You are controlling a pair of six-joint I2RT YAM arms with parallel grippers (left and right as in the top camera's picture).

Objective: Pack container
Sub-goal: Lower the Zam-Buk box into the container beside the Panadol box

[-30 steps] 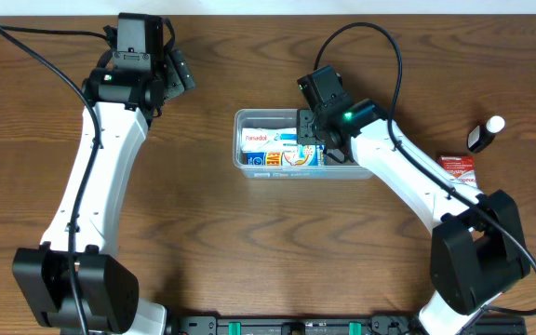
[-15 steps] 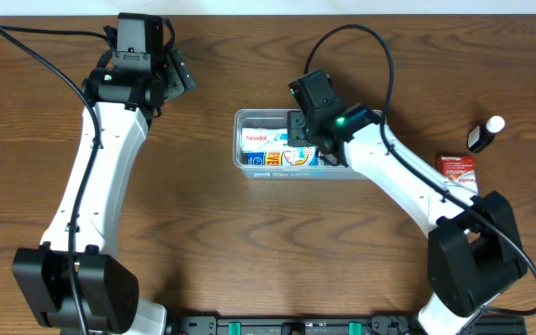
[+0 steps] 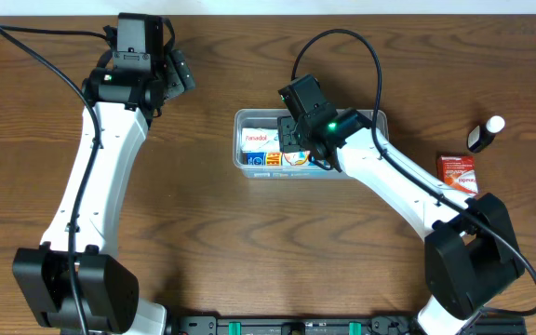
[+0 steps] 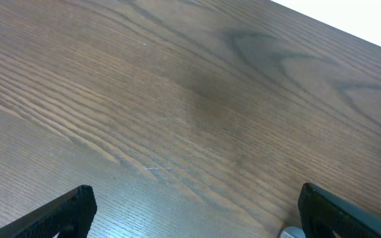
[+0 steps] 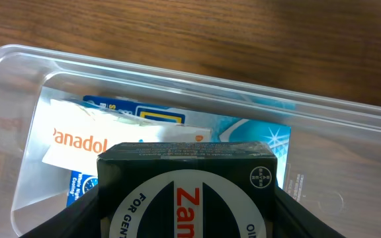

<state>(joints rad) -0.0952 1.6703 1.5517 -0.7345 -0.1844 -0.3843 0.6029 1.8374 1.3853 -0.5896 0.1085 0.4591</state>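
Hovering over the clear container (image 3: pixel 238 140) near the middle of the counter, the right gripper (image 3: pixel 296 140) grips a dark box (image 5: pixel 185 178) between its two fingers.

From where I stand, the brown wood-grain counter (image 3: pixel 249 251) runs to a pale strip of wall (image 3: pixel 361 5) beyond its far edge. The container already holds a white Panadol box (image 5: pixel 78 142) and a blue box (image 5: pixel 157 118) lying flat; whether the dark box touches them, I cannot tell. The left gripper (image 3: pixel 180 76) hangs wide apart over bare wood towards the far left corner. A red box (image 3: pixel 459 172) and a small dark bottle (image 3: pixel 485 134) sit near the right edge, well apart from the container.
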